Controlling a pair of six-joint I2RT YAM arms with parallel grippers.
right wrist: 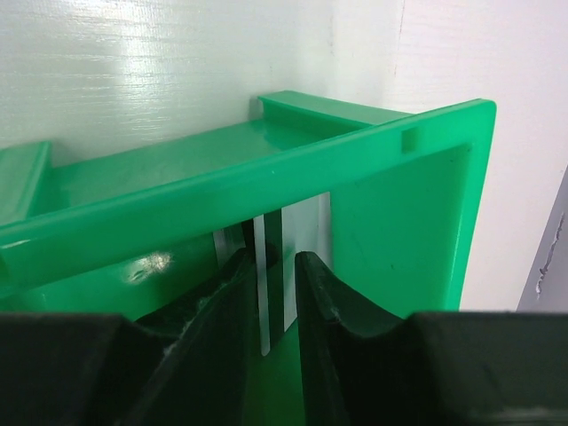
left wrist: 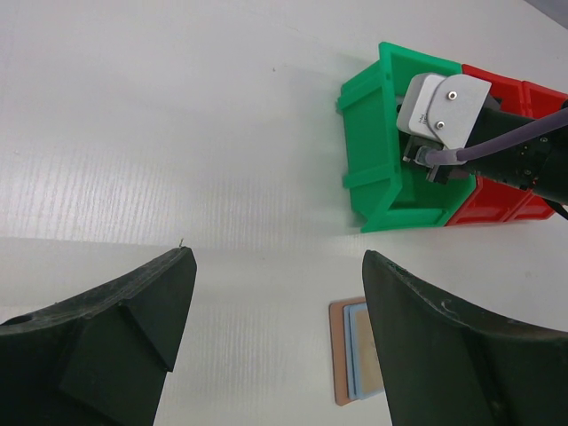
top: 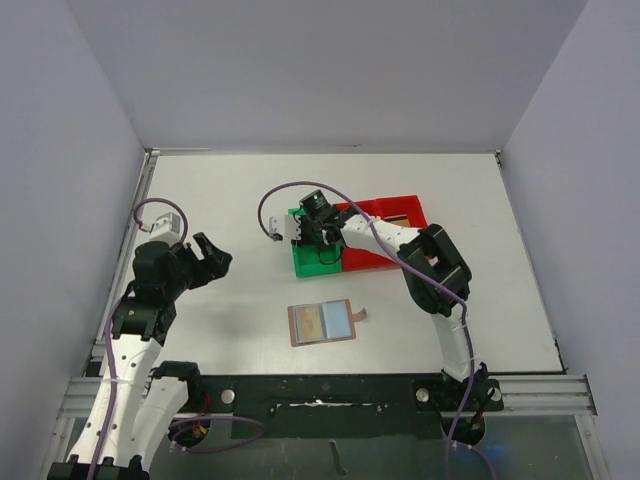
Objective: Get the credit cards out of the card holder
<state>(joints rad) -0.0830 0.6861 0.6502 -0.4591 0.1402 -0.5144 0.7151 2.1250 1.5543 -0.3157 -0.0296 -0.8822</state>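
— While your right arm reaches into the bins, where is your card holder?

— Your card holder (top: 322,323) lies open and flat on the white table (top: 220,190), near the front edge and between your two arms. It is a thin brown rectangle with its pale blue-grey pockets facing up. Its little tab (top: 361,316) sticks out on the right side. It lies apart from both grippers, and you have bare tabletop all round it.

— And beyond it?

— Just behind it stands your green bin (top: 318,268), glossy hard plastic with straight walls and a thick rim. A red bin (top: 385,212) sits against its right side. Your right gripper (right wrist: 277,293) is down inside the green bin. Its black fingers are slightly parted, and a thin white card (right wrist: 263,302) stands on edge in the narrow gap. Whether either finger touches the card, I cannot tell. The bin walls sit close around the fingers.

— My left side?

— Your left gripper (left wrist: 277,266) hangs above the table, well to the left of the card holder. Its jaws are spread wide over smooth, faintly ribbed tabletop.
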